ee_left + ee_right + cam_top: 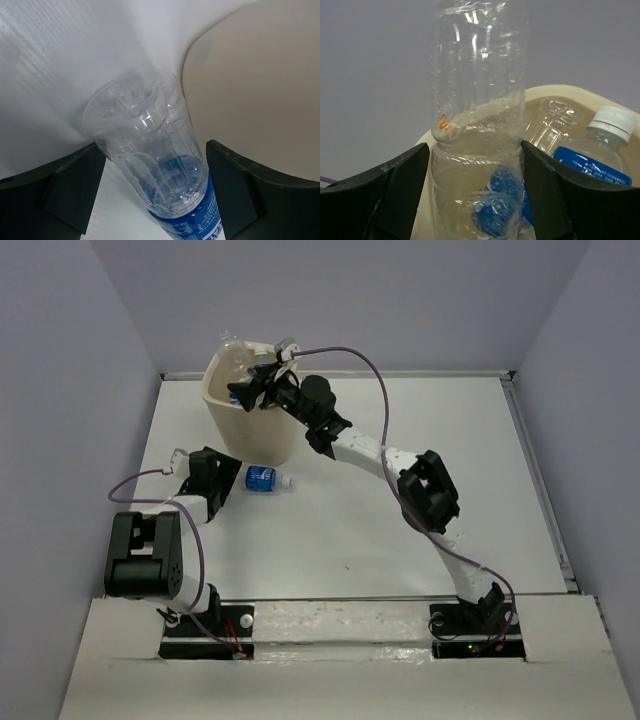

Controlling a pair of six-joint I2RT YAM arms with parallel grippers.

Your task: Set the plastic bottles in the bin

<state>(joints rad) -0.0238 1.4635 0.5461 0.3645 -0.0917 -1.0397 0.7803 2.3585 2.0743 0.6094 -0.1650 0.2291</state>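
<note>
The right gripper (pixel 475 148) is up at the rim of the bin (pixel 252 435). Its fingers stand on either side of the unlabelled bottle (pixel 477 90), which is upright between them and fills the gap. Whether the pads are pressing it cannot be told. Past that bottle the bin's mouth opens. A capped bottle (pixel 600 155) with a blue label and a clear bottle (pixel 552 120) lie inside against the far wall, and more blue shows through the upright bottle's lower half.

The left gripper (pixel 156 147) is low over the table (pixel 400 550) with its jaws wide apart. A blue-labelled bottle (pixel 160 150) lies on its side between the fingers, its clear base pointing away from the wrist and its label nearer. Both fingers are close to its sides, but contact cannot be made out. The bin's curved wall is just beside the bottle's base, with a narrow strip of bare table between them.

The bin stands in the far-left part of the table, close to the rear wall (pixel 400 300) and near the left wall (pixel 60 440), so room is tight on those sides. The left gripper works in the pocket between the bin's front and its own arm. White surface lies open across the centre and right of the table out to the raised lip (pixel 530 470) on the right edge. The right arm crosses above the centre on a diagonal.
</note>
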